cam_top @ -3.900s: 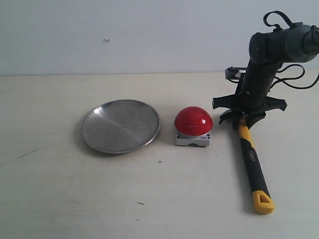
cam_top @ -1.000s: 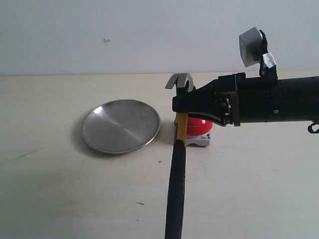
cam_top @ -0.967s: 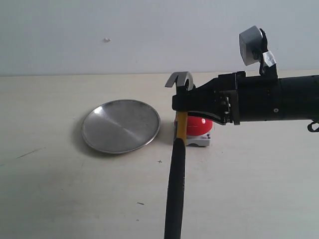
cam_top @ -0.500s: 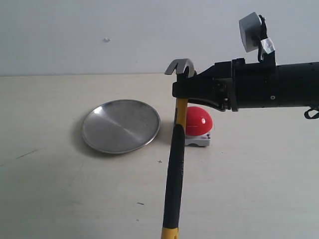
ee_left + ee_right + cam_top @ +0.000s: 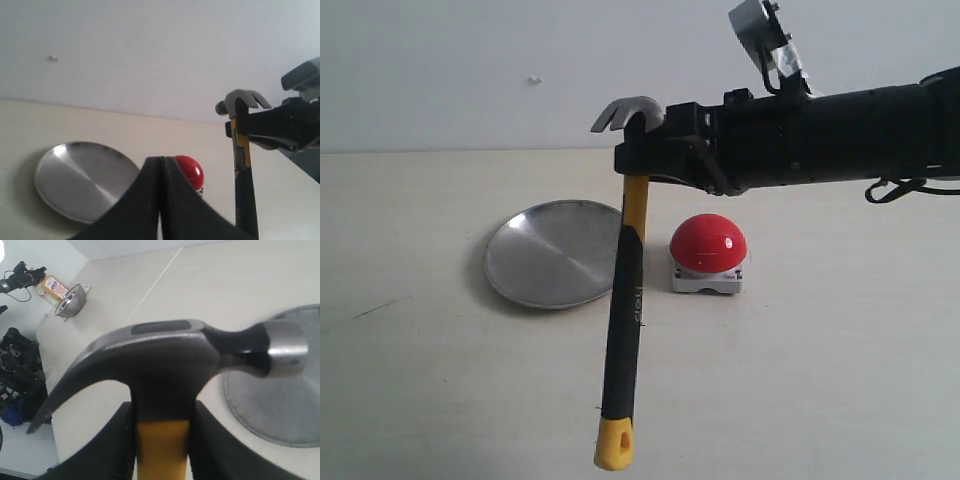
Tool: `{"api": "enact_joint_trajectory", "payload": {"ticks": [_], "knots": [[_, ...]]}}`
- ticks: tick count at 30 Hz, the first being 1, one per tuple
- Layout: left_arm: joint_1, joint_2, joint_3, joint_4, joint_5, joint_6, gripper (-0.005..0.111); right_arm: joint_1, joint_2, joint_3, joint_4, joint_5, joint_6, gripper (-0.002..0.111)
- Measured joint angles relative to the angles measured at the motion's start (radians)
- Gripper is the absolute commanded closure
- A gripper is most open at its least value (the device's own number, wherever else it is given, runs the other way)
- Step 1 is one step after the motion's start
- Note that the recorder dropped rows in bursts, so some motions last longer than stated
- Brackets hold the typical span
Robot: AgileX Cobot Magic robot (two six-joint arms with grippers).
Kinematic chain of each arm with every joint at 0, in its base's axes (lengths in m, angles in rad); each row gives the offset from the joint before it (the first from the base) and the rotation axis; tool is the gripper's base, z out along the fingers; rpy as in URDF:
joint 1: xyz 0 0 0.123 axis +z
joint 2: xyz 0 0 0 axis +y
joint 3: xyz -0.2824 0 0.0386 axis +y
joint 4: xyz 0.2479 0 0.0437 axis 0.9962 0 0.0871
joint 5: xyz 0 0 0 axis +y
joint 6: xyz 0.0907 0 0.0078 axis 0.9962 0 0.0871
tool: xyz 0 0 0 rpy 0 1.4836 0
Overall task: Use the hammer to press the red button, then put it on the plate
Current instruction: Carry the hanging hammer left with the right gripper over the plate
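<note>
My right gripper (image 5: 638,160) is shut on the hammer (image 5: 625,300) just below its dark head. The yellow-and-black handle hangs down toward the camera, its yellow loop low in the exterior view. The hammer is in the air, over the right edge of the plate (image 5: 545,255). The red button (image 5: 708,243) sits on its grey base to the right of the hammer, untouched. In the right wrist view the hammer head (image 5: 175,357) fills the frame between the gripper (image 5: 162,440) fingers, with the plate (image 5: 285,415) beyond. My left gripper (image 5: 161,162) is shut and empty, held in the air away from the plate (image 5: 75,180) and button (image 5: 191,171).
The pale table (image 5: 820,380) carries only the plate and button. A white wall (image 5: 470,70) backs it. In the right wrist view, a small metal bowl (image 5: 70,300) and a bottle (image 5: 54,289) stand far off beyond the table's corner.
The right arm has lifted and carried the hammer leftward, off the red button toward the plate. The button is now fully uncovered.
</note>
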Motion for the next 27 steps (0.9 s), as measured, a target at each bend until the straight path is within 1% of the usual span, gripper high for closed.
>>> {"api": "enact_joint_trajectory", "payload": {"ticks": [5,7,11,16,20,27], "knots": [[0.0,0.116,-0.019,0.026,-0.022,0.003,0.076,0.065,0.0,-0.06,0.002,-0.113,0.035,0.108],[0.0,0.141,-0.019,0.032,-0.037,0.016,0.071,0.088,0.004,-0.092,0.002,-0.131,0.047,0.108],[0.0,0.183,-0.019,0.037,-0.092,0.025,0.064,0.125,0.035,-0.147,0.01,-0.14,0.084,0.108],[0.0,0.233,-0.019,0.057,-0.165,0.045,0.058,0.17,0.104,-0.194,0.01,-0.171,0.097,0.108],[0.0,0.275,-0.019,0.069,-0.171,0.052,0.056,0.193,0.138,-0.209,0.01,-0.195,0.113,0.108],[0.0,0.329,-0.019,0.083,-0.185,0.052,0.056,0.194,0.143,-0.216,0.01,-0.204,0.122,0.108]]}}
